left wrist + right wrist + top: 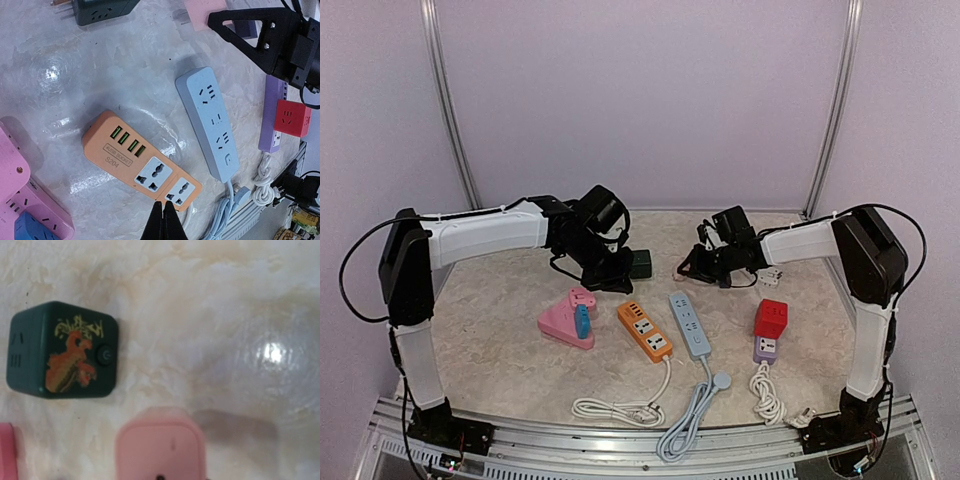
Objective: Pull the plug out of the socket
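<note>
We mark the dark green cube socket [62, 350] lying on the table [500, 330] towards the middle of its far edge, with an orange-and-yellow picture on its side towards the right gripper. The pink plug [160, 447] is apart from it, with bare table between them. The plug sits at the tip of the right gripper [688, 266], which is partly open and not grasping it; we cannot see the fingers themselves in the right wrist view. The left gripper [163, 221] is clenched on nothing, its fingertips pressed together. In its own view they lie at the cable end of the orange power strip [140, 160].

Nearer the front edge, from left to right, we note:
- a pink triangular socket [560, 322] carrying a blue plug [582, 322]
- the orange power strip
- a blue-grey strip [210, 120]
- a purple strip [766, 348] with a red cube [771, 318] on it
</note>
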`<state>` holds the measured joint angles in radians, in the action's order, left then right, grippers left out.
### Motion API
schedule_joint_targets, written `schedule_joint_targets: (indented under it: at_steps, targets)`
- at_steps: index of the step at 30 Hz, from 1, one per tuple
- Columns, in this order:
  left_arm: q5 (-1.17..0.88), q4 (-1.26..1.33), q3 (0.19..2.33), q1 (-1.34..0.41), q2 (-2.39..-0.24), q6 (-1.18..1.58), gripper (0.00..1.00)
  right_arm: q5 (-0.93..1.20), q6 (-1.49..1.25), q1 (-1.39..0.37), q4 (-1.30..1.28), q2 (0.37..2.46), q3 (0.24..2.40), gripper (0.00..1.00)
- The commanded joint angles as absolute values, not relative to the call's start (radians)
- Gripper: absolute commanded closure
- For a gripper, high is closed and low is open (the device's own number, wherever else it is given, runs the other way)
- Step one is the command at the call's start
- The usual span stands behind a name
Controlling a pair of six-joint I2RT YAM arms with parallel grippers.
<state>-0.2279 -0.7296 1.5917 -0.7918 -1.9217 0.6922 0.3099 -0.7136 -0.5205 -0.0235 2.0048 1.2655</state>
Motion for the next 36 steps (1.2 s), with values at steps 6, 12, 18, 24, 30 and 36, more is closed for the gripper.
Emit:
schedule_joint_targets:
  at_steps: [6,12,18,24,30,36]
  targets:
    - [-0.228,-0.715,1.593,-0.788,-1.914,0.697,1.0,0.303,-0.702,-0.499,-0.039,2.013,1.258,0.62]
    - [-0.232,-0.714,1.612,-0.79,-1.932,0.7,1.0,0.265,-0.676,-0.495,-0.09,1.995,1.26,0.55]
    - [-0.235,-0.713,1.626,-0.789,-1.946,0.703,1.0,0.195,-0.63,-0.495,-0.166,1.939,1.262,0.48]
    - [-0.237,-0.716,1.652,-0.789,-1.967,0.699,1.0,0.081,-0.567,-0.503,-0.276,1.829,1.254,0.32]
    - [-0.239,-0.711,1.663,-0.788,-1.978,0.7,1.0,-0.021,-0.535,-0.511,-0.371,1.681,1.176,0.18]
    - [-0.248,-0.703,1.668,-0.787,-1.986,0.691,1.0,-0.107,-0.537,-0.52,-0.475,1.525,1.086,0.11]
